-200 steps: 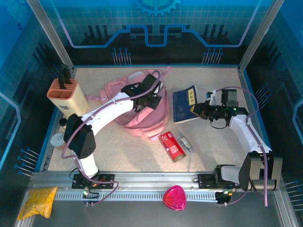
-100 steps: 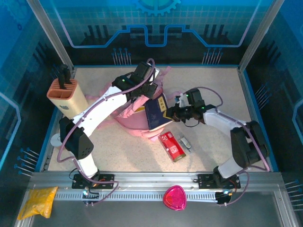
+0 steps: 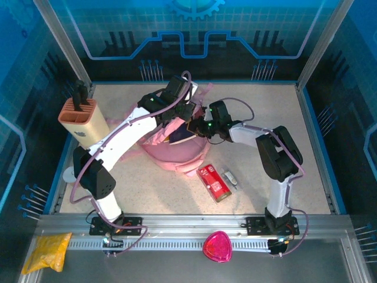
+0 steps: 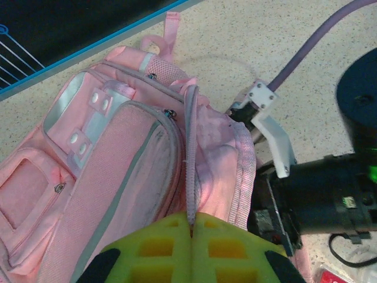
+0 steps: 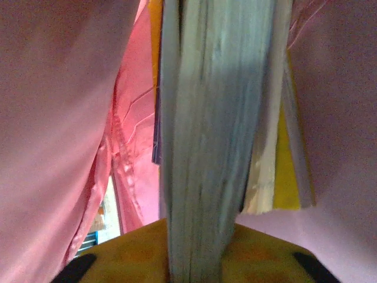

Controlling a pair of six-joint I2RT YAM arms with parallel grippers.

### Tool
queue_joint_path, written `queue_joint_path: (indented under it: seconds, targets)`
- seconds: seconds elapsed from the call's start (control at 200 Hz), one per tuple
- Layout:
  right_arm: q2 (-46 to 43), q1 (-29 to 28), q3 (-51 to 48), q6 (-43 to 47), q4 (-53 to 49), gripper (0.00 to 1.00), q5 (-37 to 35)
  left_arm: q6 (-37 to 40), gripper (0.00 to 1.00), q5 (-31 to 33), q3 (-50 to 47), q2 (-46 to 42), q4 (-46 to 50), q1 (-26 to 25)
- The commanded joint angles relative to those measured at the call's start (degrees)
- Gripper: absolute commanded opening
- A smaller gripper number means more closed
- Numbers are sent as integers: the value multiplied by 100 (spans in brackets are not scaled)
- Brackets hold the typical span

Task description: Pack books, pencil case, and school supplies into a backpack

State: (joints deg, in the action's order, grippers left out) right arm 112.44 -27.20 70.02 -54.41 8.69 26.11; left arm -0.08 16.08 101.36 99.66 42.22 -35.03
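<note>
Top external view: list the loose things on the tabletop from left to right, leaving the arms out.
knife block → pink backpack → red pencil case → small grey-white piece

Beige knife block [image 3: 82,121] at left; yellow plastic bag [image 3: 47,250] and pink heart-shaped thing [image 3: 217,246] along the near edge, well apart.

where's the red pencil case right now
In the top view the red pencil case lies on the table just in front of the pink backpack, a small grey piece beside it.
</note>
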Motion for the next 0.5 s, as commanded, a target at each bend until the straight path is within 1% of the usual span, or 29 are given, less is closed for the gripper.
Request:
queue_joint_path:
  seconds: [0.0,0.05,0.115,0.145,0.22,0.35,0.49]
  targets:
    - [19,-60,326,349,-167,33,-48,-125,0,12,349,-386,-269,25]
    - [-172,-83,206,575,-494,40,-290,-124,0,18,336,-386,-271,24]
    - [-491,-75,-98,751,-646,48,-474,-133,0,9,312,-386,-291,27]
    - [-618,-68,-245,836,-713,50,-530,-133,0,-17,290,-381,-295,28]
    - [-893,-70,-540,983,-904,52,-668,-174,0,-18,271,-369,-285,27]
    - [-1093,-137,-852,1108,-1048,44,-742,-211,0,-66,200,-402,-309,24]
    - [-931,-250,-828,1077,-863,30,-670,-263,0,-95,188,-386,-288,27]
